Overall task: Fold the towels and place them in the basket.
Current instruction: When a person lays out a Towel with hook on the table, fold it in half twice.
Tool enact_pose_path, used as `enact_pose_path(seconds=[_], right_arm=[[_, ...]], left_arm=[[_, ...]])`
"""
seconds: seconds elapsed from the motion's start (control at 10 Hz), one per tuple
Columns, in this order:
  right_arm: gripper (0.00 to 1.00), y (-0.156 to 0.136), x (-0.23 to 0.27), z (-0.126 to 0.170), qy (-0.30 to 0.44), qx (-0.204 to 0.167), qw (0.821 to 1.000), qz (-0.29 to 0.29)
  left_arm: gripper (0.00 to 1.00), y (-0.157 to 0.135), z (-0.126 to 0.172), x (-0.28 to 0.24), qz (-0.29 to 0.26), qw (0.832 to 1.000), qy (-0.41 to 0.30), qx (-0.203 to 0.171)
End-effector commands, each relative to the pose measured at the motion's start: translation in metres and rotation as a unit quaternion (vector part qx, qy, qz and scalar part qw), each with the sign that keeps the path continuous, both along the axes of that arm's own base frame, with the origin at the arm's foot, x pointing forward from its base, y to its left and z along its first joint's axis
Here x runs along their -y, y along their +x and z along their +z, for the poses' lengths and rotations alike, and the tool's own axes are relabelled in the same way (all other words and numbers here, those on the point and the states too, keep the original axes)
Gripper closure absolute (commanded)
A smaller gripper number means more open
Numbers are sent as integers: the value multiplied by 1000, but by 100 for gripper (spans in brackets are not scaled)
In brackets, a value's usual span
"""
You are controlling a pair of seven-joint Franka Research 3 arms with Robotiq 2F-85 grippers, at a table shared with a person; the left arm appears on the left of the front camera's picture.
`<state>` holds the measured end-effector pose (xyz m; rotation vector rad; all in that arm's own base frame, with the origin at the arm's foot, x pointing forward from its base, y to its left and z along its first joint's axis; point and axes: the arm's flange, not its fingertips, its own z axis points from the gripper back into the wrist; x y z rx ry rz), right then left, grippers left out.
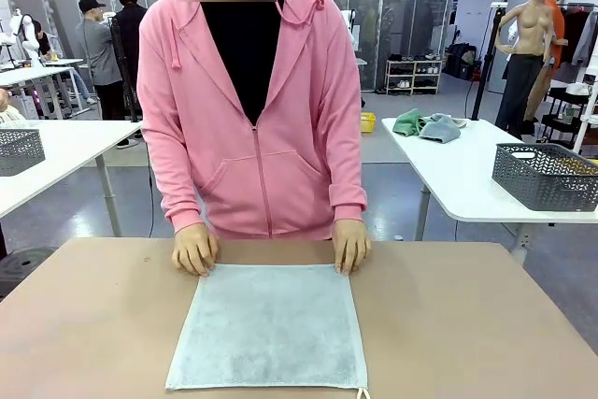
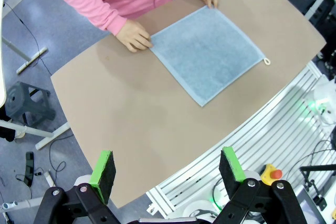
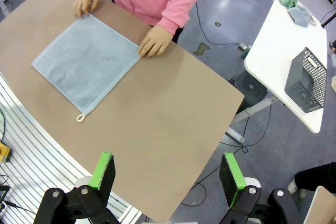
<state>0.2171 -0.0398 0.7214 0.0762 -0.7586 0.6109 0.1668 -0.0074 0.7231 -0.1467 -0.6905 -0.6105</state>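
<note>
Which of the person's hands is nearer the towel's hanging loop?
Left. The left hand rests at the towel's far corner, along the same edge as the loop at the near corner. The right hand is at the other far corner, diagonally opposite the loop.

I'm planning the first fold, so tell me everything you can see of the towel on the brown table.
The towel is light grey-blue, soft terry by its look, roughly square, spread flat on the table, its near edge close to the robot's side. A small white loop sticks out at its near corner on the robot's right. One hand of the person rests on one far corner, the other hand on the other. Nothing else touches it.
</note>
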Motion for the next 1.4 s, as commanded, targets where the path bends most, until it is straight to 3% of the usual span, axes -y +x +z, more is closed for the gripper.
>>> enact_pose_path(seconds=[0.0, 0.8, 1.1, 1.3], right_arm=[[0, 1, 0, 1, 0, -1, 1000, 0], [0, 0, 0, 0, 0, 0, 1000, 0], [0, 8, -63, -26, -105, -7, 988, 114], [0, 19, -118, -69, -164, -32, 965, 201]], left_arm=[[0, 1, 4, -1, 0, 1000, 2, -1], [0, 0, 0, 0, 0, 1000, 0, 0], [0, 22, -23, 48, -133, 987, 93, -4], [0, 39, -55, 72, -206, 970, 129, -14]])
